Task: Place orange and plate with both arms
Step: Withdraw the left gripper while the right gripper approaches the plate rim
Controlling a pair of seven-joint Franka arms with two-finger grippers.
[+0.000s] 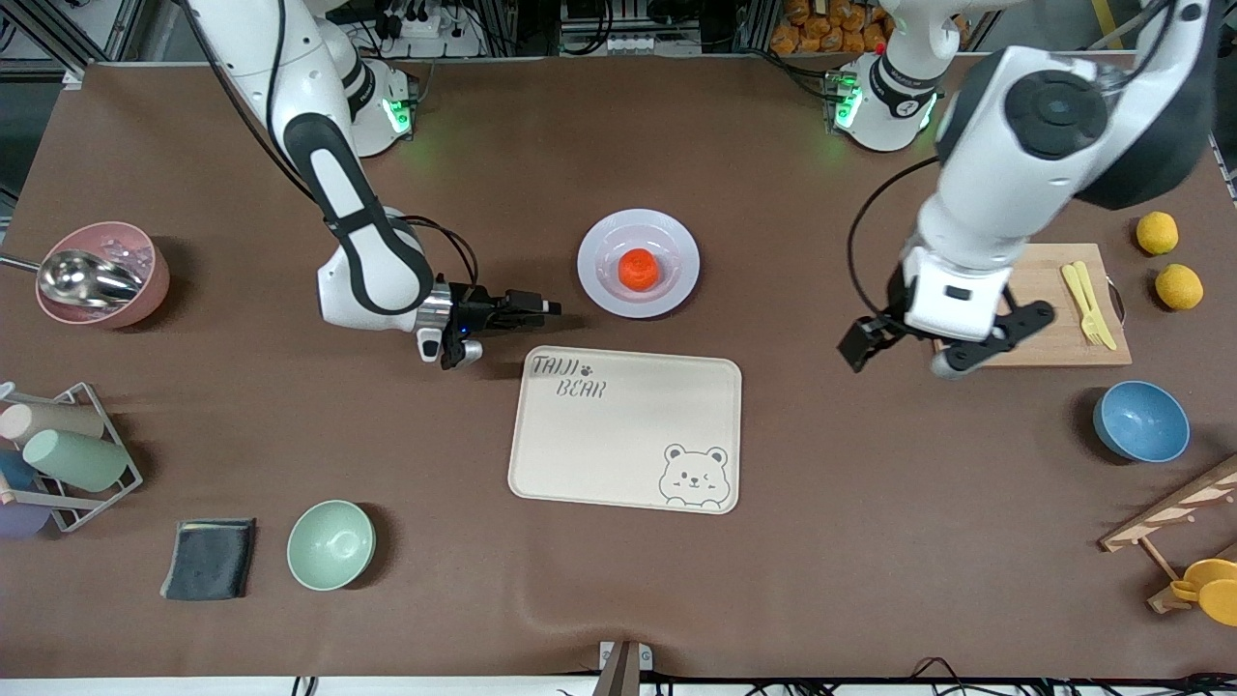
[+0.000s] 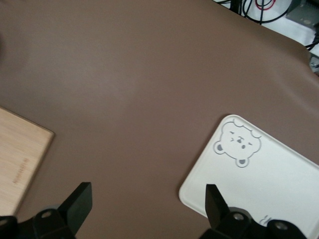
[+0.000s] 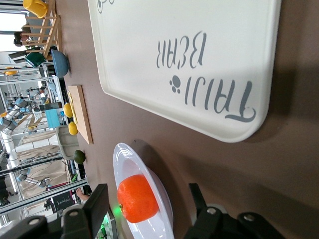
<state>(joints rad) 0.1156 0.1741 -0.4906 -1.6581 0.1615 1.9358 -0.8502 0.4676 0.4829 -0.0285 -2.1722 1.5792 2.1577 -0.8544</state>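
Both of your black two-finger grippers are hanging wide open, gripping nothing. The small reddish-orange orange [image 1: 639, 268] is sitting in the round glossy lavender-white plate [image 1: 678, 235]. The right gripper [image 1: 527, 311] is reaching toward it; the left gripper [image 1: 904, 348] is hovering beside the wooden board [image 1: 1049, 290].

The desk [image 1: 773, 580] is a flat matte brown. At its centre the orange [image 1: 639, 268] glows reddish-orange against the pale lavender-white plate [image 1: 678, 280] it sits on. At six o'clock from the plate lies a cream tray [image 1: 618, 445] with grey "TAIJI BEAR" lettering, a paw mark and a grey outlined bear face in one corner. At nine o'clock of the desk stands a pink bowl [image 1: 145, 290] with a silver scoop [image 1: 82, 275]. At three o'clock a light wooden board [image 1: 1049, 309] carries pale yellow cutlery [image 1: 1087, 302], with two yellow lemons [image 1: 1167, 259] beside it. A blue bowl [image 1: 1140, 420], a mint-green bowl [image 1: 330, 544] and a dark grey cloth [image 1: 209, 558] also show.
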